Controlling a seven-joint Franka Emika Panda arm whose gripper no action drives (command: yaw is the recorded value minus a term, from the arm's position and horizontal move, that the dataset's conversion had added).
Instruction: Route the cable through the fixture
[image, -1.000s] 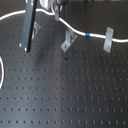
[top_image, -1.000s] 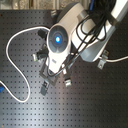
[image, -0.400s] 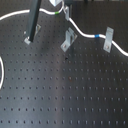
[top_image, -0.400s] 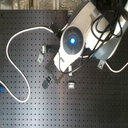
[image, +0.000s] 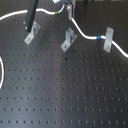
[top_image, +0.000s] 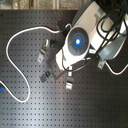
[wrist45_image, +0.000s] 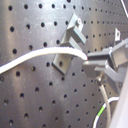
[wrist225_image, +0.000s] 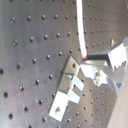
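Observation:
The white cable (image: 82, 33) runs from the first exterior view's left along the back, up to my gripper (image: 66, 6), then down and right past the right metal fixture clip (image: 106, 41). Its blue band (image: 101, 38) lies just beside that clip, and its green band (image: 62, 13) lies just left of the gripper. My gripper is shut on the cable in both wrist views (wrist45_image: 93, 61) (wrist225_image: 88, 59), with the cable (wrist45_image: 35, 56) (wrist225_image: 80, 30) running through the fingers. The middle clip (image: 68, 39) (wrist45_image: 73, 34) (wrist225_image: 70, 84) stands close below the gripper.
A third clip (image: 32, 33) stands at the first exterior view's left on the black perforated board (image: 65, 95). A cable loop (top_image: 16, 41) curves at the second exterior view's left with a blue bit (top_image: 2, 90) at the edge. The arm's body (top_image: 76, 40) hides the gripper there.
The gripper has moved to the right along the back of the board with the cable in it, from between the left and middle clips to behind the middle clip.

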